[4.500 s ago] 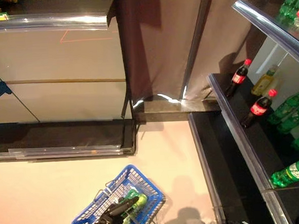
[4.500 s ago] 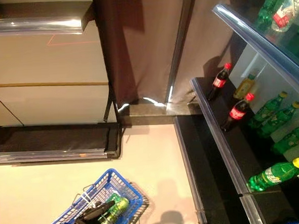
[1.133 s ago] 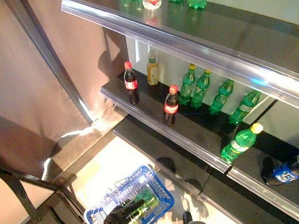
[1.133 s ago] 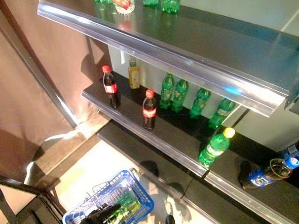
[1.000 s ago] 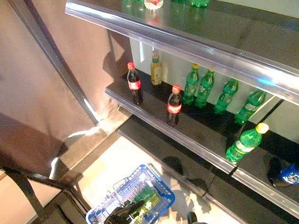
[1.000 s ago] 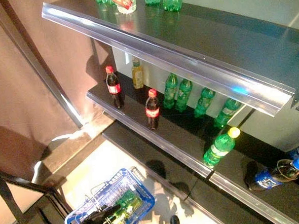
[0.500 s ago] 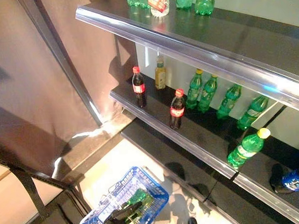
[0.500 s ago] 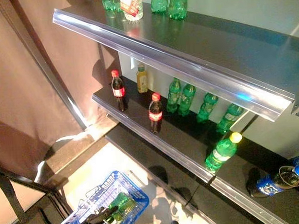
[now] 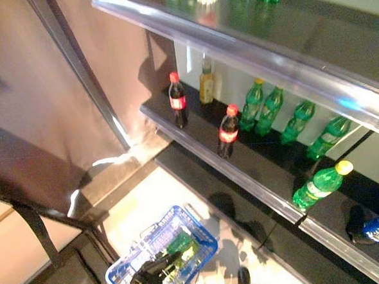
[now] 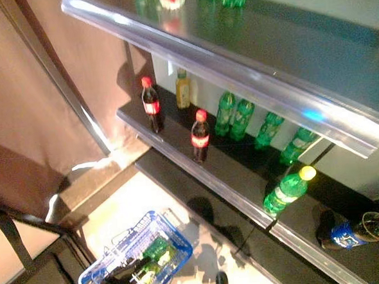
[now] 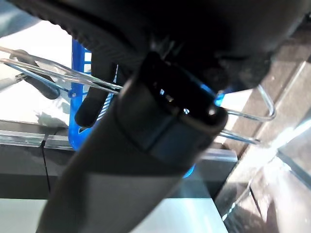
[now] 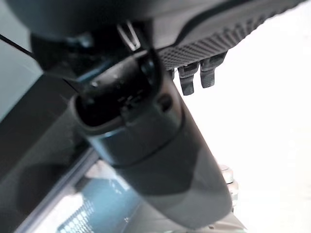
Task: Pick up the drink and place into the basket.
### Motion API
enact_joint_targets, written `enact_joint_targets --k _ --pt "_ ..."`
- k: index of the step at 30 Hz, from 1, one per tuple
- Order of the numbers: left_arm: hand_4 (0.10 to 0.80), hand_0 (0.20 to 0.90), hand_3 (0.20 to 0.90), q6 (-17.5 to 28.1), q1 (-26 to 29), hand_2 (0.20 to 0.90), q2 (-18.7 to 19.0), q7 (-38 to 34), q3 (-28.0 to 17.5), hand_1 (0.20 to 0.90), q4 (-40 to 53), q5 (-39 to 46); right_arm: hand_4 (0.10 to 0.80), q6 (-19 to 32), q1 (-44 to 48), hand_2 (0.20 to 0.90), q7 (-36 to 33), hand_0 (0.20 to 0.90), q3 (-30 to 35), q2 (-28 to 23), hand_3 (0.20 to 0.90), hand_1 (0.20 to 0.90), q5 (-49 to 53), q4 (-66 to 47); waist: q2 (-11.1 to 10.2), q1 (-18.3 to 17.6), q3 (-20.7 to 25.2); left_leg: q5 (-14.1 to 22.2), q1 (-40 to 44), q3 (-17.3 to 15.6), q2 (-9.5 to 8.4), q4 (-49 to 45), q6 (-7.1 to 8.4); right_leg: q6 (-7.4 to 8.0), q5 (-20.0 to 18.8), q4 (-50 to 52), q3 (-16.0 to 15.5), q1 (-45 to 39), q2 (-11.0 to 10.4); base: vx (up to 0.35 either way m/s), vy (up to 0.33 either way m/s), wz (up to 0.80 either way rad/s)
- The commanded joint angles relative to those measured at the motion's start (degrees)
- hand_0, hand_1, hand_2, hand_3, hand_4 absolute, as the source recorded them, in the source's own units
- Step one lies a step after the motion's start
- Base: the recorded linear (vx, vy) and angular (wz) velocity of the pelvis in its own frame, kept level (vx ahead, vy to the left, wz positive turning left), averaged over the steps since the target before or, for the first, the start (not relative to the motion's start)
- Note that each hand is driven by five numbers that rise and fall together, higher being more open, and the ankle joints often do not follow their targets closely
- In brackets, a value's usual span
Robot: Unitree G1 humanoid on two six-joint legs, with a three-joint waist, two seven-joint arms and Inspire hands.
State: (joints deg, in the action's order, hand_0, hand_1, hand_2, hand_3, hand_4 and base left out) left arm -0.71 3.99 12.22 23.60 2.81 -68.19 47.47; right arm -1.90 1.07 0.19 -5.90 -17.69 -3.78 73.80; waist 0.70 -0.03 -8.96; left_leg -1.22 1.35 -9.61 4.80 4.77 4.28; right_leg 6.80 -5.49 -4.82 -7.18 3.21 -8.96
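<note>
Carried green drink (image 9: 180,244) in blue basket (image 9: 205,241)

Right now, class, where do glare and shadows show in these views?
Left eye view: glare streaks the upper shelf rail, and a lit patch lies on the ledge by the curtain. Right eye view: dark shadows fall beside the basket. Right wrist view: the floor is washed out white.
</note>
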Motion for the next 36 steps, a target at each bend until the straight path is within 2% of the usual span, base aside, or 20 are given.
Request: enact_joint_targets --k 1,3,4,10,20,26,30,35,36 --pt "0.1 0.3 0.2 3.3 5.0 0.3 3.2 5.3 2.0 0.3 5.1 3.7 0.8 -0.3 5.5 0.9 -0.8 0.9 -1.8 -4.5 0.9 0.9 3.0 2.1 -0.1 1.4 -7.9 -1.7 -6.2 0.8 2.84 -1.6 1.15 2.65 2.2 6.7 -2.4 3.5 -4.9 -0.159 0.007 0.02" --pt "0.1 0.3 0.2 3.7 5.9 0.3 3.2 5.4 2.6 0.3 5.8 4.7 0.8 0.0 6.6 0.9 -0.8 0.9 -2.2 -4.8 0.9 0.9 3.5 1.7 -0.2 1.6 -9.6 -1.4 -9.0 1.4 2.62 -4.5 1.03 2.36 2.5 8.4 -2.2 5.5 -5.2 -0.187 -0.008 0.03" --pt "0.1 0.3 0.2 3.9 6.6 0.3 3.4 5.3 3.0 0.3 6.3 5.8 0.8 0.1 7.4 0.9 -1.2 0.9 -2.6 -5.2 0.9 0.9 4.0 1.1 -0.6 1.7 -11.2 -0.3 -12.6 2.9 2.06 -10.0 1.04 2.1 2.6 10.8 -2.1 8.0 -5.8 -0.173 -0.024 0.05" --pt "0.1 0.3 0.2 4.3 7.0 0.3 5.0 4.7 4.0 0.3 6.1 6.6 0.8 1.8 8.5 0.9 -2.0 0.9 -3.1 -5.9 0.9 0.9 5.4 -0.1 -1.8 2.2 -15.1 3.9 -21.4 6.3 2.79 -23.7 1.37 1.25 5.1 21.3 -1.3 16.0 -7.2 -0.097 -0.01 0.01" --pt "0.1 0.3 0.2 5.1 7.4 0.3 5.9 5.2 4.6 0.3 7.1 7.2 0.8 4.0 10.2 0.9 -4.0 0.9 -3.5 -5.9 0.9 0.9 6.6 -1.9 -1.8 2.8 -16.5 8.8 -27.5 7.4 1.62 -32.7 -0.12 1.03 9.3 33.5 1.1 24.4 -7.3 -0.048 0.003 -0.04" --pt "0.1 0.3 0.2 5.3 7.2 0.3 5.7 5.3 5.5 0.3 7.8 7.1 0.8 9.1 11.0 0.9 -7.2 0.9 -4.5 -6.3 0.9 0.9 5.9 -4.8 -1.5 2.8 -16.6 11.0 -29.7 7.8 1.17 -36.9 -0.54 0.81 10.6 37.8 2.0 26.9 -7.4 -0.023 -0.007 0.02" --pt "0.1 0.3 0.2 5.3 5.7 0.3 5.7 4.7 5.8 0.3 8.8 7.0 0.8 13.2 10.7 0.9 -9.9 0.9 -5.8 -7.0 0.9 0.9 4.9 -11.6 -1.6 2.3 -16.2 12.2 -30.1 7.6 1.34 -39.3 -0.51 0.79 11.3 40.1 2.8 27.6 -7.5 0.022 0.017 0.03" --pt "0.1 0.3 0.2 5.2 5.0 0.3 5.9 4.4 6.1 0.3 9.8 7.2 0.8 15.2 9.8 0.9 -10.5 0.9 -7.0 -7.6 0.9 0.9 5.0 -20.4 -1.9 1.9 -16.1 12.6 -30.0 7.6 1.52 -40.1 -0.48 1.03 11.4 40.9 3.3 28.0 -7.6 0.026 0.007 0.0" --pt "0.1 0.3 0.2 5.0 4.5 0.3 6.2 3.8 6.5 0.3 11.1 7.7 0.8 16.3 9.2 0.9 -11.0 0.9 -7.7 -8.1 0.9 0.9 4.8 -25.7 -2.1 1.7 -16.3 12.7 -30.2 7.7 1.47 -40.3 -0.51 1.06 11.3 41.0 3.3 28.2 -7.6 0.0 0.0 0.0"
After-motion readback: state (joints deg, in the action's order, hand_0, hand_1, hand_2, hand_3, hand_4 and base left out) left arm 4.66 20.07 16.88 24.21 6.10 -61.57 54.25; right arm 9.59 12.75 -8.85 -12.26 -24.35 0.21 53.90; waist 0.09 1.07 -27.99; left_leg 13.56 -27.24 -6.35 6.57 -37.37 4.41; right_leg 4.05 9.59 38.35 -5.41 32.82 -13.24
